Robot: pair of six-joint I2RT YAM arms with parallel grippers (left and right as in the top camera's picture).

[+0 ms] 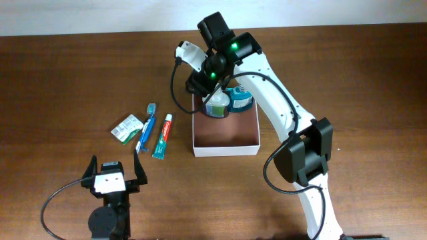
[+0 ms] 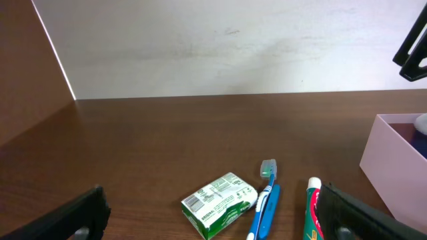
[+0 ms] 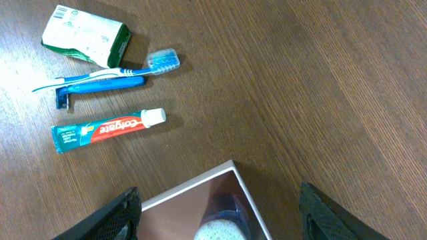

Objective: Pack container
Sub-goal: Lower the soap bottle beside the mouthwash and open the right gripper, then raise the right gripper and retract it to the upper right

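The container (image 1: pixel 227 131), a white-walled square box with a reddish-brown floor, sits mid-table. At its back edge stand a pale bottle (image 1: pixel 216 105) and a teal jar (image 1: pixel 239 100). My right gripper (image 1: pixel 213 93) hovers over the box's back left corner, open. In the right wrist view its fingers (image 3: pixel 119 215) spread wide either side of the box corner (image 3: pixel 193 186), with a pale foamy top (image 3: pixel 223 231) below, untouched. My left gripper (image 1: pixel 113 175) rests open near the front left, holding nothing.
Left of the box lie a green soap carton (image 1: pixel 127 128), a blue toothbrush (image 1: pixel 149 122) beside a blue razor (image 1: pixel 141 141), and a toothpaste tube (image 1: pixel 163 137). The left wrist view shows the carton (image 2: pixel 220 203), toothbrush (image 2: pixel 267 193) and tube (image 2: pixel 312 210) just ahead.
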